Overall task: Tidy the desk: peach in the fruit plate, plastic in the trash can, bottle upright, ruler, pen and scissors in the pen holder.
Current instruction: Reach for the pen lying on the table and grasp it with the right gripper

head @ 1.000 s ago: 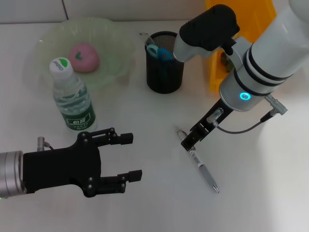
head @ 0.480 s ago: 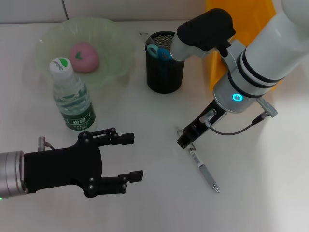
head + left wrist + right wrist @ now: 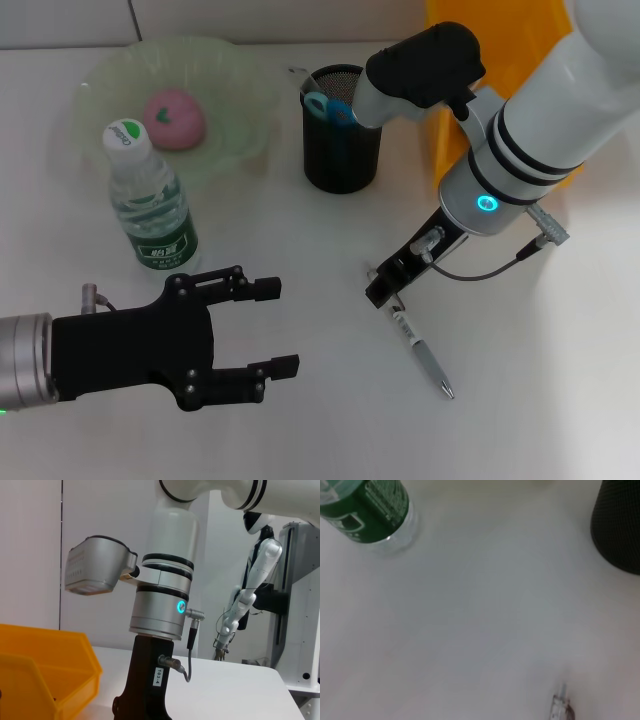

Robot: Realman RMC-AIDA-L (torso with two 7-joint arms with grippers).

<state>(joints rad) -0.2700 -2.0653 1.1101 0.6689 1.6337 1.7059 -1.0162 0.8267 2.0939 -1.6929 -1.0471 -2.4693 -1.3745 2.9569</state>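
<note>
The step in hand looks like picking the pen (image 3: 420, 345) off the bench (image 3: 300, 250) so it can go into the holder (image 3: 341, 128). The pen lies flat and slanted, well apart from the holder, with its upper end under the right gripper (image 3: 385, 290). To do this well, the gripper should come straight down across the barrel, not along it, near the upper end where it now hangs, and close only once both fingers straddle the pen; a thin barrel on a smooth bench can roll or skid if nudged from one side. The right gripper sits low, right at the pen's upper end, its fingers part open, but I cannot tell whether they touch the pen. The left gripper (image 3: 262, 330) waits at the near left, fingers spread wide, holding nothing.
</note>
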